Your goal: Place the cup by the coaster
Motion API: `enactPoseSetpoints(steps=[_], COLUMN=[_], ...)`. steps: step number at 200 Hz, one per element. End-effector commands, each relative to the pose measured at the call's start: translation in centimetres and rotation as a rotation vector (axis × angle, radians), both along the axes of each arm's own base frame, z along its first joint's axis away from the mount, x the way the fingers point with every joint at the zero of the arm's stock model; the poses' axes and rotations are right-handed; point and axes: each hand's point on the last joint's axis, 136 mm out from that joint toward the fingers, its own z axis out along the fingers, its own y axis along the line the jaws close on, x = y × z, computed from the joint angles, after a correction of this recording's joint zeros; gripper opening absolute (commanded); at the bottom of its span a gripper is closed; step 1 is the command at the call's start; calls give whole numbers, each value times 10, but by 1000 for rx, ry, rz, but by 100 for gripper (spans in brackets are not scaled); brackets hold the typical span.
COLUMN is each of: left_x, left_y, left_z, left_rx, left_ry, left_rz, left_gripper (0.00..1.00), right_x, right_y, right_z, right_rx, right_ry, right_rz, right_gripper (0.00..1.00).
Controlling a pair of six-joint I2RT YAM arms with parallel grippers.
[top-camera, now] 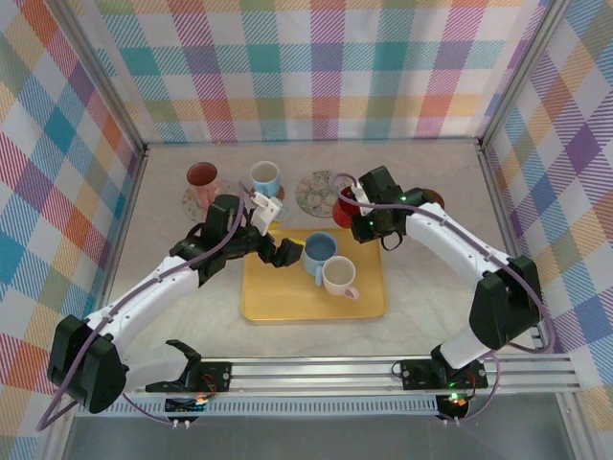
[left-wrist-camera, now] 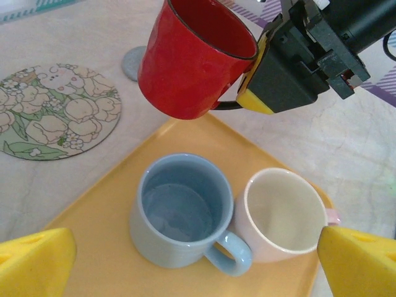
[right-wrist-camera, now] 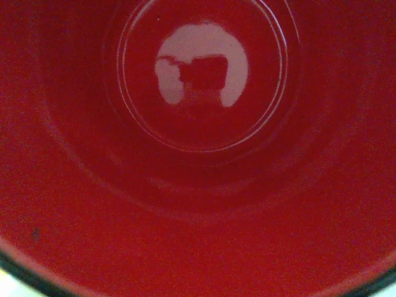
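Found red cup pinched in right hand at the handle side, with yellow pad pressed against the outer wall. Noted it clear of the surface, tilted, hanging above the far corner of yellow tray. From the top camera, placed it just right of floral coaster; cannot tell whether it overlaps the coaster's edge. Through the right wrist camera, looked straight into the cup's glossy red inside and saw a pale reflection on its bottom.

Found left hand spread wide and gripping nothing, high over the left part of the tray, with yellow fingertips at both lower corners of its own camera.

Counted two cups upright on the tray: blue cup, handle toward the left wrist camera, and white cup touching its right side.

Logged farther back on the surface: dark red cup standing on second coaster at the left, and white-and-blue cup between the two coasters.
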Motion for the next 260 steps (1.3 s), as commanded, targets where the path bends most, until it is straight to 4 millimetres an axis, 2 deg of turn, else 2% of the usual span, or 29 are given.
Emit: enactPoseSetpoints(steps=[1, 43, 87, 128, 260], left_x=[18, 46, 59, 75, 87], left_y=[-5, 4, 7, 12, 19], left_z=[24, 16, 8, 3, -22], left_rx=[-19, 47, 47, 31, 44], left_ry=[-103, -128, -122, -98, -65], left_rz=[29, 135, 157, 202, 250], left_gripper=[100, 100, 100, 100, 100], right_x=[24, 53, 83, 101, 150], right_y=[8, 18, 27, 36, 41], right_z=[22, 23, 10, -4, -45], right_rx=[19, 30, 14, -5, -118], right_ry=[-69, -69, -57, -10, -7], right_rz=[12, 3, -2, 2, -28], right_gripper=[0, 0, 0, 0, 0])
